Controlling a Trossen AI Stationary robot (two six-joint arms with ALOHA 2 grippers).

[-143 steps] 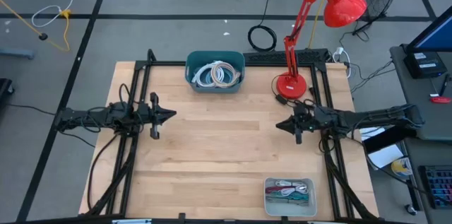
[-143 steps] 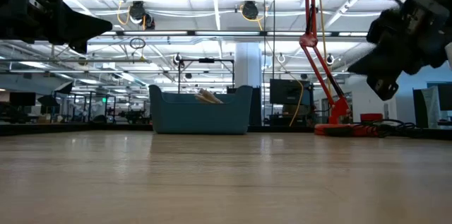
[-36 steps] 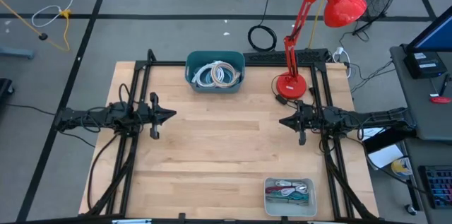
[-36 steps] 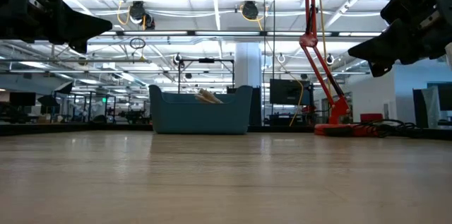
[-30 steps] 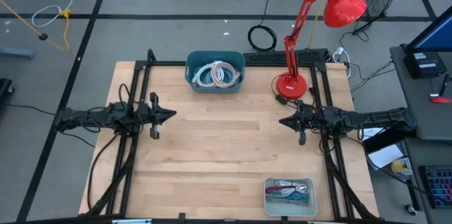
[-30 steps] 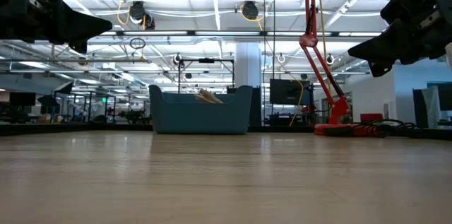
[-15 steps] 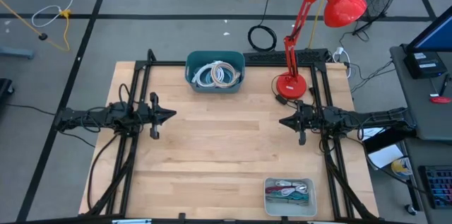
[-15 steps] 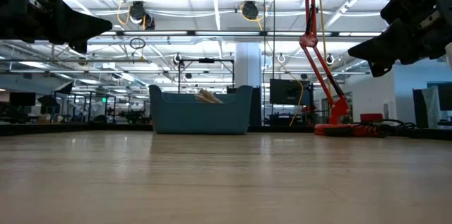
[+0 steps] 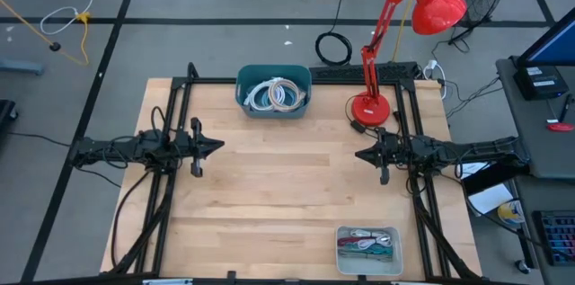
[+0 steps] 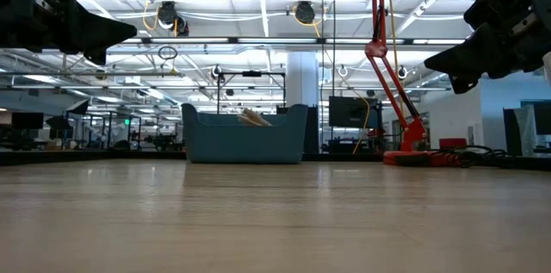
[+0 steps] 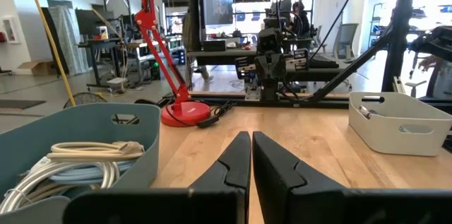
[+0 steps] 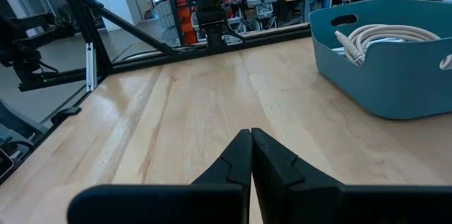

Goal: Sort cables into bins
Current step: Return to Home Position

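The dark teal tub [image 9: 274,92] stands at the table's far edge and holds light blue, beige and white cable coils [image 9: 278,95]; its coils also show in the left wrist view [image 11: 67,164]. The pale grey tray [image 9: 369,250] sits at the near edge with maroon, teal and grey cable pieces [image 9: 367,245] inside. My left gripper [image 9: 220,146] hovers shut above the table's left side. My right gripper [image 9: 358,155] hovers shut above the right side. Both are empty and point toward the table's middle.
A red desk lamp [image 9: 370,108] stands at the far right corner, its arm reaching up over the edge. A black coiled cord [image 9: 333,48] lies on the floor beyond the table. Bare wood [image 9: 287,177] spreads between the two grippers.
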